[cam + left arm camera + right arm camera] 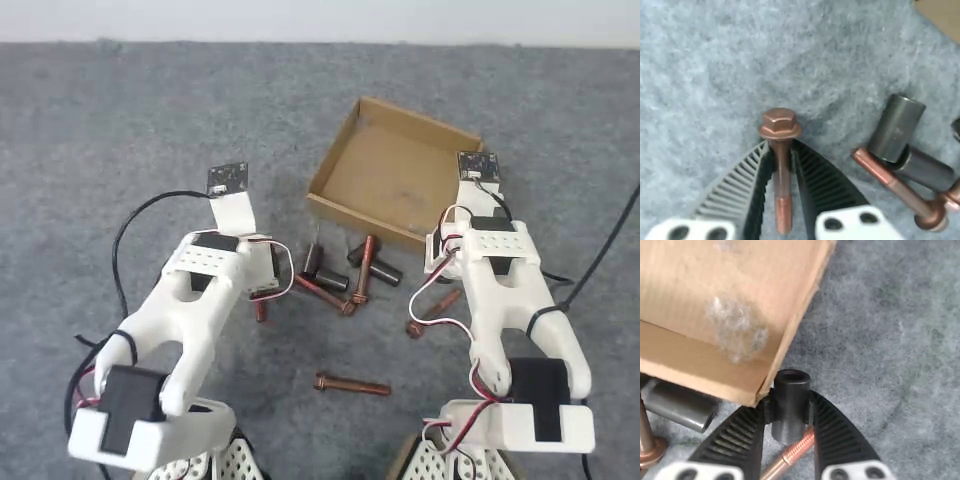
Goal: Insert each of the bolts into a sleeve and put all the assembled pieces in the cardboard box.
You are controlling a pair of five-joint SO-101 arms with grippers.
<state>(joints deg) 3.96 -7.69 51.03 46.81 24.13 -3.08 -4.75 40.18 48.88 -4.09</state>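
Note:
My left gripper (780, 146) is shut on a copper bolt (780, 125); its hex head sticks out past the fingertips, just above the grey carpet. In the high view that bolt (261, 310) pokes out under the left arm. My right gripper (789, 399) is shut on a dark sleeve (789, 415), held open end up right at the near corner of the cardboard box (715, 315). A copper bolt (790, 456) lies under that sleeve. The box (360, 215) sits at the back, between the arms and nearer the right one.
Between the arms lie loose dark sleeves (313, 262) (333, 279) (375, 266) and copper bolts (365, 270) (322, 292). One bolt (352, 384) lies alone nearer the bases, another (432, 312) beside the right arm. The left wrist view shows two sleeves (896, 127) (926, 167) and copper bolts (895, 187).

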